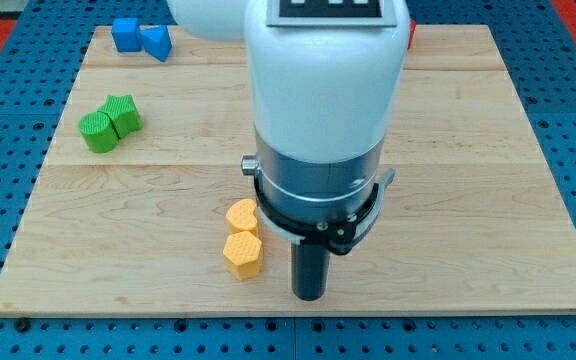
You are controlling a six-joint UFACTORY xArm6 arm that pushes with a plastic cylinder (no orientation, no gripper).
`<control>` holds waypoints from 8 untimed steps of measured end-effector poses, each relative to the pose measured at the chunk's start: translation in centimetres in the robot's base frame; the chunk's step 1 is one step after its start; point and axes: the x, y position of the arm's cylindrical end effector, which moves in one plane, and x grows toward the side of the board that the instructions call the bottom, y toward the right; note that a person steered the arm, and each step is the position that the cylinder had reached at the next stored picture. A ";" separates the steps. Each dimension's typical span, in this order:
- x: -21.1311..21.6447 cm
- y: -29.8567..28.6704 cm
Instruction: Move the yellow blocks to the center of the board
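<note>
Yellow blocks (241, 237) number two, green blocks (109, 123) two, blue blocks (140, 37) two.

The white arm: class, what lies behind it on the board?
The white arm covers the board's top middle. A red sliver shows at its right edge; its shape, and anything else behind the arm, is hidden.

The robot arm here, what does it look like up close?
The arm has a fat, glossy white shell with a black-and-white marker at the view's top, then a grey metal collar ringed in black, narrowing to a short dark rod ending in my tip. No claw shows.
</note>
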 end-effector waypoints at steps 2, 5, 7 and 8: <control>1.7 -2.9; -1.2 -3.9; -1.0 -8.5; -3.1 -7.4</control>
